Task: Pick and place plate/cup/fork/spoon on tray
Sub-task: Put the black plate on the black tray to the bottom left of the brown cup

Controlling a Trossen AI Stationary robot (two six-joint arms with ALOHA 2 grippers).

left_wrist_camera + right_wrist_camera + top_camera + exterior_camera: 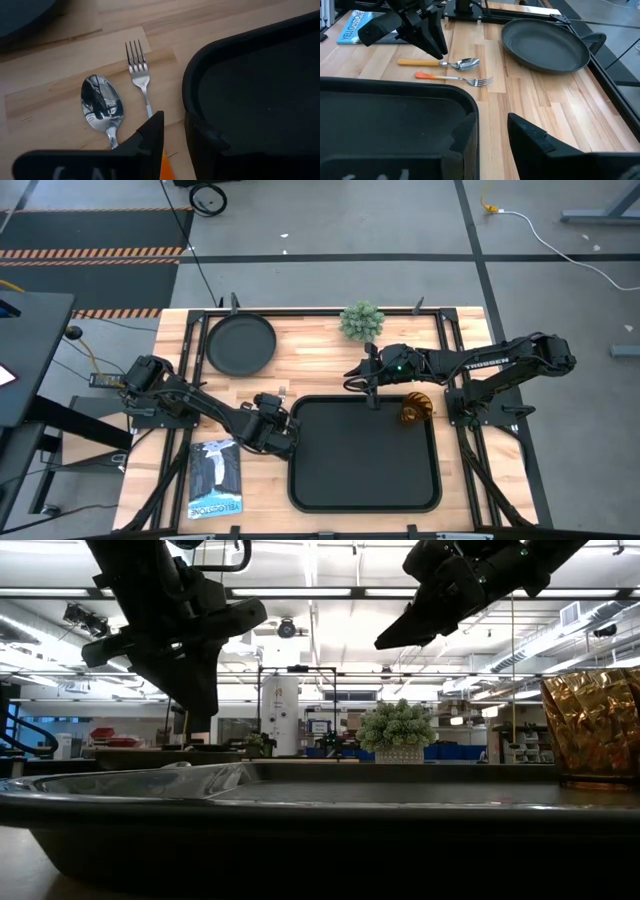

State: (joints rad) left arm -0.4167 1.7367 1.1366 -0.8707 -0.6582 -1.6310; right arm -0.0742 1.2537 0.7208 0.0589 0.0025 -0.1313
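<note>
From above, the tray (365, 455) lay at lower centre of the frame, with the cup (416, 409) standing in its upper right corner. The plate (240, 344) sat on the bare table (320, 360) at upper left. The left gripper (277, 420) hung by the tray's upper left corner; the right gripper (366, 376) hovered over the tray's upper edge, just left of the cup.

At table height, the cup (593, 725) stood at the right edge on the tray (300, 810), with both arms dark overhead.

The left wrist camera showed the spoon (102, 107) and fork (140, 70) lying side by side on the wood, just beside the tray's rim (200, 65), the gripper's fingers (150, 137) parted and empty above the fork's handle.

The right wrist camera showed the right gripper's fingers (540, 140) likewise parted, holding nothing, at the tray's corner; beyond lay the fork (452, 78), spoon (440, 63) and plate (545, 46), with the left gripper (437, 47) over the cutlery.

The fork looked light, stiff and thin, lying flat, so it would likely be slippery to pinch; the orange handle seemed the best hold.
</note>
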